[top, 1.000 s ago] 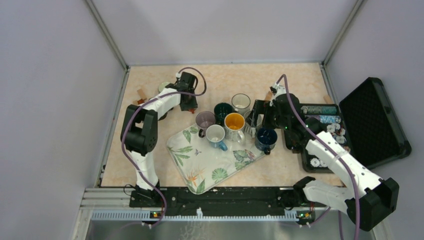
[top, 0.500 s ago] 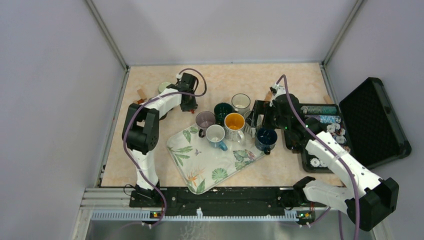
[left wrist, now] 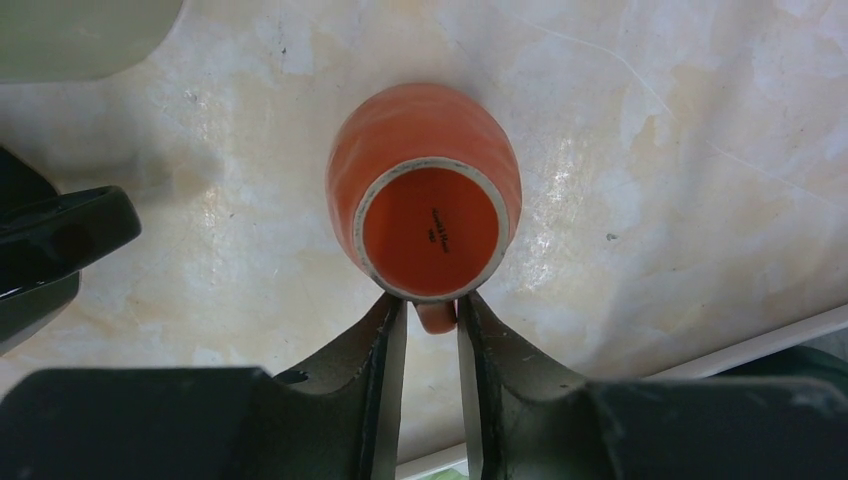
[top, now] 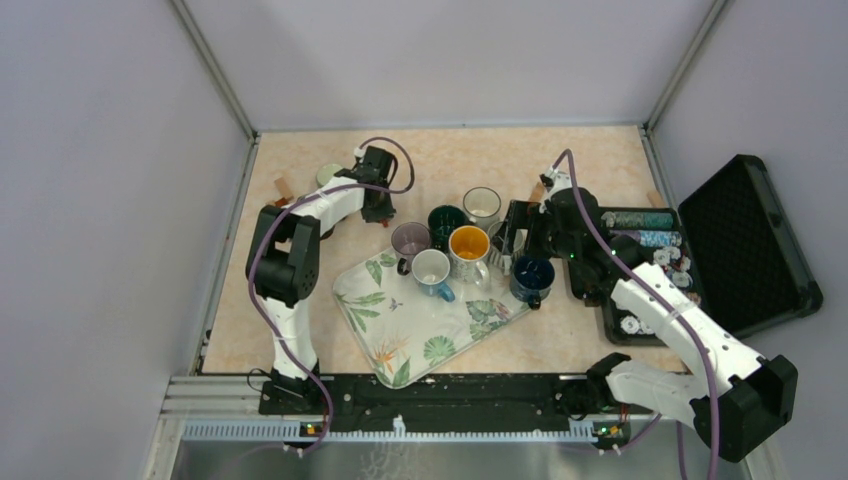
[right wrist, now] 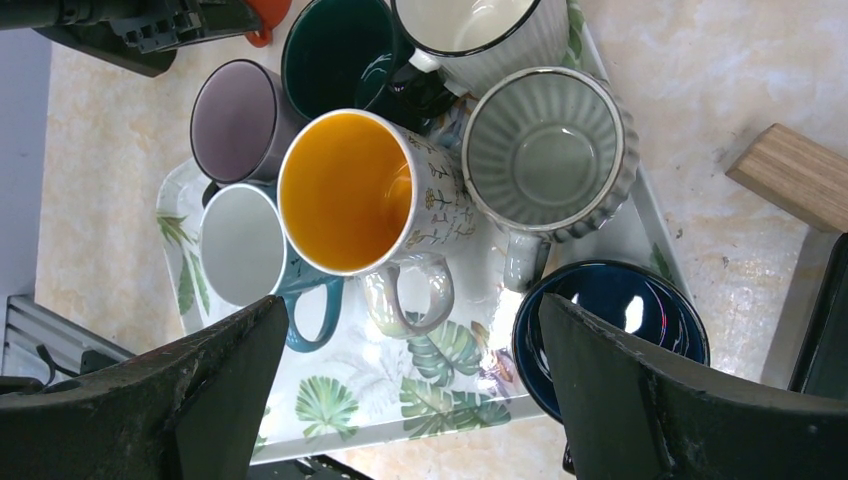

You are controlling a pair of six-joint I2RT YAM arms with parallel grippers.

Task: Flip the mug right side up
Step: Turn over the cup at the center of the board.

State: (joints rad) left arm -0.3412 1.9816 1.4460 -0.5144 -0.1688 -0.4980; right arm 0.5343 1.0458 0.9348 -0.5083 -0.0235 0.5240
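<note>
The orange mug [left wrist: 425, 200] stands upside down on the marbled table, its base facing up and its handle [left wrist: 436, 316] pointing toward my wrist. My left gripper [left wrist: 432, 315] has its fingers drawn in narrow on either side of that handle, closing on it. In the top view the left gripper [top: 378, 210] hangs over the mug at the far left of the table and hides it. A sliver of the orange mug [right wrist: 268, 15] shows at the top of the right wrist view. My right gripper [right wrist: 412, 310] stands wide open over the tray and holds nothing.
A leaf-patterned tray [top: 400, 335] carries several upright mugs, among them a yellow-lined one [top: 468, 243] and a dark blue one [top: 531, 273]. A pale green object [top: 327, 173] lies beyond the left gripper. An open black case [top: 745, 245] lies at the right.
The left gripper's fingers have drawn closer together around the mug's handle. Neither arm has shifted visibly in the top view.
</note>
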